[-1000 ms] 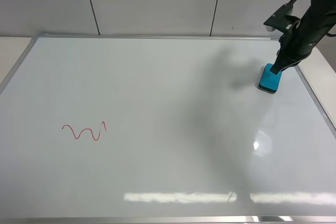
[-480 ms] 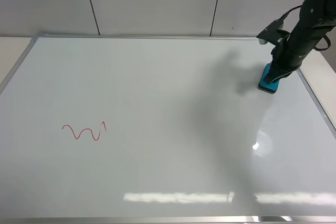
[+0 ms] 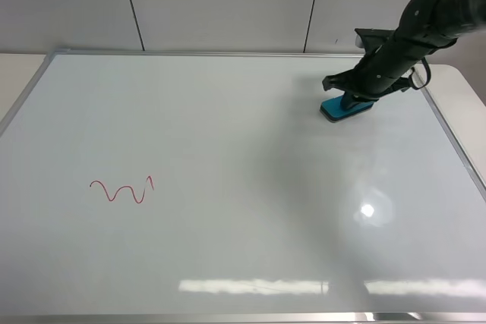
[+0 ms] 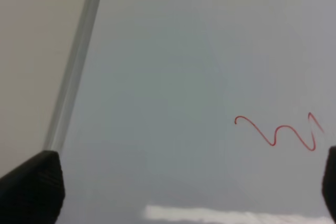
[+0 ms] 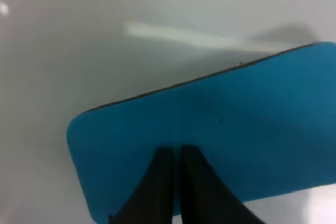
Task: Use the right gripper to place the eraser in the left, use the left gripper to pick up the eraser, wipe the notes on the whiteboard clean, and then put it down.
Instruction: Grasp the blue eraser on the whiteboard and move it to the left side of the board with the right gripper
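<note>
Left gripper [image 4: 181, 184]: jaws wide apart, nothing between them. Only the two black fingertips [image 4: 31, 187] show, at the edges of the left wrist view. It hangs off the whiteboard's near side, with the notes [image 4: 278, 132] ahead of it.

Near edge of the board: a long strip of light glare [image 3: 258, 286].

Notes [image 3: 121, 190]: a red wavy squiggle on the near-left part of the board, unwiped and well apart from everything else.

Round glare spot [image 3: 367, 210] on the right half, between the near edge and the eraser.

Eraser [image 3: 339, 111]: turquoise block lying flat on the board, far-right area, inside the frame, black felt side down. It is well apart from the notes.

Right gripper [image 3: 353, 99]: reaches in from the far right, with its tip on top of the eraser. The right wrist view shows the fingers [image 5: 163, 182] pressed together, no gap between them, tips resting on the eraser's [image 5: 236, 119] blue top face, not clamped around it.

Beyond the board: beige tabletop [image 3: 19, 73], then the grey panelled wall [image 3: 220, 5].
</note>
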You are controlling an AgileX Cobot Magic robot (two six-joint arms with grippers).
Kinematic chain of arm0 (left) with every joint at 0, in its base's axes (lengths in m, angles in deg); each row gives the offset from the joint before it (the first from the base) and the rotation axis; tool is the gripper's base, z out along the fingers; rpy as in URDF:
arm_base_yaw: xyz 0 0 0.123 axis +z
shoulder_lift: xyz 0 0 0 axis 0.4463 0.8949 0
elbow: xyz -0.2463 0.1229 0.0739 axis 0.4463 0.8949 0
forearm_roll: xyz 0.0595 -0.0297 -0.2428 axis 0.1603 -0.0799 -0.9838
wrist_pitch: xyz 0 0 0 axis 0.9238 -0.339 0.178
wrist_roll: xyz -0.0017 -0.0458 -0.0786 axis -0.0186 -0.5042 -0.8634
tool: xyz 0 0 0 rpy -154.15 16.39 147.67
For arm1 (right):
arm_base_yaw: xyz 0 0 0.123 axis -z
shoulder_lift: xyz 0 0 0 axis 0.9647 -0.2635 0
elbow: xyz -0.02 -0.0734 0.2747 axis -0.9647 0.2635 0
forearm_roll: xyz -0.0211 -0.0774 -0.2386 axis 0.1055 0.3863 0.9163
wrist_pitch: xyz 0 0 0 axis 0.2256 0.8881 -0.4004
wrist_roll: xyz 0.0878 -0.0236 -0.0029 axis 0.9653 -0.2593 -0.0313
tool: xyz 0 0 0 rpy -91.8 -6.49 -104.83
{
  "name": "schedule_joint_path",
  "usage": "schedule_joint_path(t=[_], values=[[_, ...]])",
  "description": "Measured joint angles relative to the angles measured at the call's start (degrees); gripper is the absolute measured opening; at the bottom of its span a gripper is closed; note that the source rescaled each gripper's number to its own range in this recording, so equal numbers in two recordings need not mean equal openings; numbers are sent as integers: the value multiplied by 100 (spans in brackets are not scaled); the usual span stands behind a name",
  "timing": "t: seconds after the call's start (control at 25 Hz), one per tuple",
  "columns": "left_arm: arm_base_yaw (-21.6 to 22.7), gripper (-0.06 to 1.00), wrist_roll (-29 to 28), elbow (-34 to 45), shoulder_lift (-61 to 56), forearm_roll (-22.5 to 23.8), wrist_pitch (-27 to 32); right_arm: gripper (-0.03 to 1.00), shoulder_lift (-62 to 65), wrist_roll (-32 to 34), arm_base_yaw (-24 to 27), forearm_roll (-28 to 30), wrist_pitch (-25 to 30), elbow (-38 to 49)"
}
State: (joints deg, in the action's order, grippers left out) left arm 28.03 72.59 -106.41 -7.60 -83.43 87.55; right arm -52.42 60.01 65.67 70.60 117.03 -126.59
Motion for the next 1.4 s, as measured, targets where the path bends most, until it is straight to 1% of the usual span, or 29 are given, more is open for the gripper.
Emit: schedule_joint_path(t=[0.16,0.36,0.56,0.84,0.92,1.04,1.2,1.32,1.4], values=[[0,100,0,0,0,0,0,0,-146,146,-497,-638,-103,-76],[0,100,0,0,0,0,0,0,-494,146,-1069,-1030,-132,-470],[0,100,0,0,0,0,0,0,-1010,150,-1646,-1461,-115,-1224],[0,100,0,0,0,0,0,1,-1926,152,-2474,-2154,-13,-2671],[0,100,0,0,0,0,0,3,-2183,152,-2689,-2470,-6,-3040],[0,100,0,0,0,0,0,9,-2554,157,-2986,-3107,-24,-3548],[0,100,0,0,0,0,0,12,-2907,207,-3276,-3961,-155,-3977],[0,100,0,0,0,0,0,12,-2997,333,-3427,-4398,-418,-4042],[0,100,0,0,0,0,0,13,-3029,358,-3503,-4517,-612,-4047]])
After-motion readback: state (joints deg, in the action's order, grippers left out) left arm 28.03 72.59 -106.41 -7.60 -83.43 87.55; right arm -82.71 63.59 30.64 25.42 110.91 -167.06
